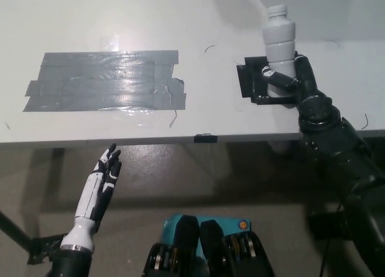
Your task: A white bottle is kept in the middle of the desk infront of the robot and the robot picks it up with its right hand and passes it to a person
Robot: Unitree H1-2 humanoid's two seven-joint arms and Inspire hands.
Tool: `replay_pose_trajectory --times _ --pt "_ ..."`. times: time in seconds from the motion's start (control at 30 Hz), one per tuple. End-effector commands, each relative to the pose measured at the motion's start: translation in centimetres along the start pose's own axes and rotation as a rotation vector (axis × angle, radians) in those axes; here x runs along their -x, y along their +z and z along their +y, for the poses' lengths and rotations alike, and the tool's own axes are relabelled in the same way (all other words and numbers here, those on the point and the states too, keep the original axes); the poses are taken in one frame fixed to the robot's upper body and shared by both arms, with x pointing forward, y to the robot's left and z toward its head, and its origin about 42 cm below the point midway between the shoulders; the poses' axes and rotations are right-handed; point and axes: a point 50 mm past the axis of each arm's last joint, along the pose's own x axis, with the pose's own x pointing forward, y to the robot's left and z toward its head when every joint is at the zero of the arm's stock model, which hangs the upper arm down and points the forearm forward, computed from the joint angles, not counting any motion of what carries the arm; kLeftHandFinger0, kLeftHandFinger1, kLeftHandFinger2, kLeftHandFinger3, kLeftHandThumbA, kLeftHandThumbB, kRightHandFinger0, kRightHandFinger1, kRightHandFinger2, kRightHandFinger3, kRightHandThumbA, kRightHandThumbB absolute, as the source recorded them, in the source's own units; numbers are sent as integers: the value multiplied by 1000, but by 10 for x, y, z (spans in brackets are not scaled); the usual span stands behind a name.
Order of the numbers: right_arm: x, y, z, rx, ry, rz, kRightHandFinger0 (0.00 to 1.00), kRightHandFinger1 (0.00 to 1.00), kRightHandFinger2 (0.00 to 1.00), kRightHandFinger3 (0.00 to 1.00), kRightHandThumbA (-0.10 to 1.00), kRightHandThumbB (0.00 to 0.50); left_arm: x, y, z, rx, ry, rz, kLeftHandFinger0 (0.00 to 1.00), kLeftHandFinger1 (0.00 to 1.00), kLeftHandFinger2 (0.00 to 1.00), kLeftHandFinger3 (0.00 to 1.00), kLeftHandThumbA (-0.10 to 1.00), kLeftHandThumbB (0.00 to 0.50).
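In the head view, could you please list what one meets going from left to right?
Grey tape patch → white left hand, below the desk edge → black tape patch → white bottle, held by the black right hand.

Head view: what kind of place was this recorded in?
Probably a lab or test room: a plain white desk marked with a grey duct-tape patch and a black tape square, over a bare brownish floor.

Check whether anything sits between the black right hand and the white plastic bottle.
Nothing does: the black right hand is already closed around the white plastic bottle above the black tape patch. No person is visible yet.
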Motion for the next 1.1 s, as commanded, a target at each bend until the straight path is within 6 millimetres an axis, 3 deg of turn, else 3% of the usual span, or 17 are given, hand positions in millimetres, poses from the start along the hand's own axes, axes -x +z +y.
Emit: replay_pose_trajectory --times 0.0,0.03,0.13,0.2,0.37,0.47,0.53,0.7,0.77,1.07 --pt "-9 79 13 44 33 -224 41 496 823 807 -100 172 -8 13 6 -16 0 -61 1000 1000 1000 1000 980 41" --pt "-8 85 18 41 42 -233 38 488 806 779 -100 189 -8 14 6 -17 -2 -57 1000 1000 1000 1000 964 45" --pt "-6 102 34 51 82 -260 42 488 817 780 -100 176 -11 16 6 -12 -4 -63 1000 1000 1000 1000 914 18" --pt "-4 105 43 55 97 -269 32 478 804 764 -100 179 -11 16 7 -26 -6 -65 1000 1000 1000 1000 920 30" --pt "1 104 62 70 132 -224 31 486 822 771 -100 183 -11 17 7 -18 -12 -51 1000 1000 1000 1000 920 45" --pt "3 100 70 72 146 -220 29 487 820 770 -100 184 -10 18 8 -36 -14 -63 1000 1000 1000 1000 919 29" --pt "6 94 77 58 157 -206 70 525 854 776 -100 184 -11 17 8 -36 -15 -62 1000 1000 1000 1000 926 44" --pt "10 83 84 63 166 -180 107 555 880 787 -100 182 -9 18 8 -44 -21 -57 1000 1000 1000 1000 944 38" --pt "10 81 85 64 169 -177 66 514 856 779 -100 176 -10 19 9 -49 -24 -59 1000 1000 1000 1000 938 27" --pt "10 88 85 54 159 -200 29 522 850 805 -100 163 -10 18 8 -42 -26 -47 1000 1000 1000 1000 942 34"
